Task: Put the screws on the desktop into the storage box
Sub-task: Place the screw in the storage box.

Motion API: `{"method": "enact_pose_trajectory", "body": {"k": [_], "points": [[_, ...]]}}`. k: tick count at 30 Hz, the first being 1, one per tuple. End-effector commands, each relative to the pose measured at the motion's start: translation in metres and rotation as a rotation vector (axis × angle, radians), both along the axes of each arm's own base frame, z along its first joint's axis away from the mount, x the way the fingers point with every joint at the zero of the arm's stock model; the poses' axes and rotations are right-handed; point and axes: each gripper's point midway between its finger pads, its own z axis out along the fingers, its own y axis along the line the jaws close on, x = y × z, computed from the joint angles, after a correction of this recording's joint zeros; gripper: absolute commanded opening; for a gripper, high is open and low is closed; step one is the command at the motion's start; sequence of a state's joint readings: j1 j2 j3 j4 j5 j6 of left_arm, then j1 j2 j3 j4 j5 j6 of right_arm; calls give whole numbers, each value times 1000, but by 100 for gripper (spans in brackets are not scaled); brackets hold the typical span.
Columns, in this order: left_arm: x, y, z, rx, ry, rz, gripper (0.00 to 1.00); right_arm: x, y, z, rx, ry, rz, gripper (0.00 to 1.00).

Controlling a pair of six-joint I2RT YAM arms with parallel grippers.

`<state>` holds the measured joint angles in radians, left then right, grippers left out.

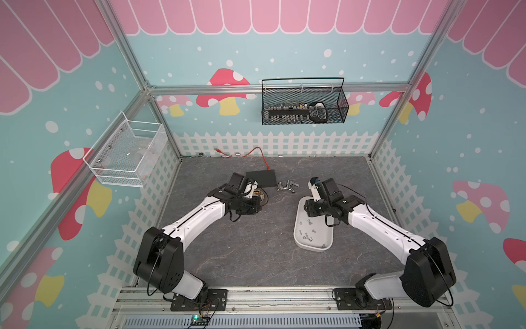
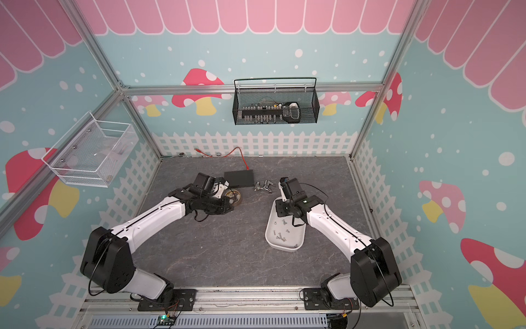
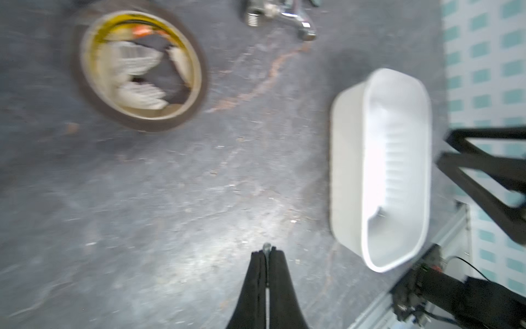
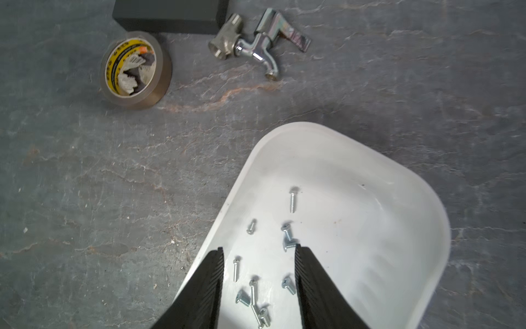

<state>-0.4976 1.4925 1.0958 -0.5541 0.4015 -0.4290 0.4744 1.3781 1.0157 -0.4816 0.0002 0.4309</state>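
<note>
One screw [image 3: 266,247] is pinched in the clenched left tool [image 3: 266,252]. Its shank lies along the seam between the two black fingers and one rounded end stands just proud of the tips. It is silver, threaded and far thinner than a finger.

The white storage box [image 3: 350,171] lies off to the robot's right of this tool, well apart from it, across bare grey tabletop [image 3: 170,199]. In both top views the box's [image 1: 297,236] long axis runs roughly from the robot's base toward the back wall, so the left tool would meet a long side wall first.

The right arm is the nearer one. Its tool [image 4: 258,247] hangs released, fingers spread, over the box interior and grasps nothing.

About ten similar screws [image 4: 292,199] lie scattered on the box floor, mostly toward the near end.

A tape roll [image 4: 136,71] and a chrome faucet [image 4: 250,48] rest on the tabletop beyond. No loose screw can be made out there.
</note>
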Motion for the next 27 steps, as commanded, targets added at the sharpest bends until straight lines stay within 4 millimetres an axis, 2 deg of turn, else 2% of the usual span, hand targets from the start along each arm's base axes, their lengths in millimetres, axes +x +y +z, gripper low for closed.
{"method": "enact_pose_trajectory", "body": {"k": [1, 7, 11, 16, 17, 19, 21, 24, 26, 27], "points": [[-27, -56, 21, -182, 33, -74, 0, 11, -10, 21, 54, -52, -66, 47], [-63, -131, 33, -246, 25, -184, 0, 19, -47, 38, 82, -106, -191, 47], [-71, -163, 16, -207, 42, -224, 0, 18, -73, 45, 88, -145, -274, 48], [-73, -198, 1, -175, 32, -274, 0, 16, -83, 51, 118, -178, -292, 48], [-70, -201, 1, -172, 23, -273, 8, 16, -84, 52, 120, -182, -293, 48], [-61, -203, 5, -160, -19, -254, 36, 16, -85, 52, 120, -187, -295, 48], [-52, -198, 12, -141, -75, -223, 51, 15, -85, 51, 118, -187, -293, 48], [-36, -176, 30, -93, -186, -147, 60, 16, -85, 55, 122, -212, -286, 51], [-23, -150, 45, -72, -255, -74, 61, 18, -87, 60, 126, -243, -295, 53], [-13, -130, 54, -52, -303, -14, 61, 19, -89, 63, 124, -268, -303, 54]]}}
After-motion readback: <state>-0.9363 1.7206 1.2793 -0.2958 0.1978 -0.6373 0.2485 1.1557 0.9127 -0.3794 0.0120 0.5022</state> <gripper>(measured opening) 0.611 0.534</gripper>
